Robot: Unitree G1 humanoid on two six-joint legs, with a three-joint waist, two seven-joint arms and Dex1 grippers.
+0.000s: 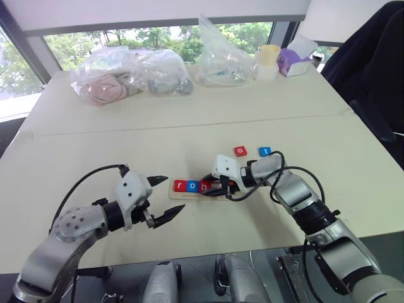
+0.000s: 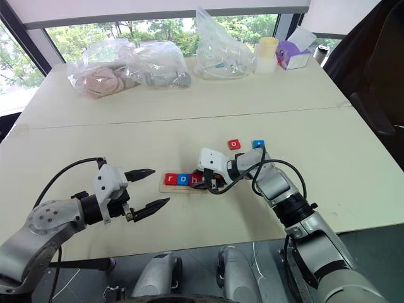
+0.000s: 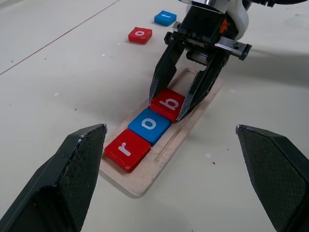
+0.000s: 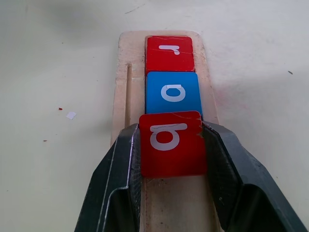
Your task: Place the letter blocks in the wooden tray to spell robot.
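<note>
You're looking at a pale desk (image 1: 95,126) by a window, with clear plastic bags (image 1: 132,76) along its far edge. The wooden tray (image 3: 190,128) lies near the front, holding a red r block (image 3: 128,149), a blue o block (image 3: 148,124) and a red b block (image 3: 167,103) in a row. Your right claw (image 3: 169,104) is opening around the red b block, one finger on each side, the tile sitting in the tray. Your left claw (image 1: 167,199) hovers wide open and empty just beside the tray's r end. A red o block (image 1: 240,151) and a blue t block (image 1: 265,151) lie loose just beyond the tray.
</note>
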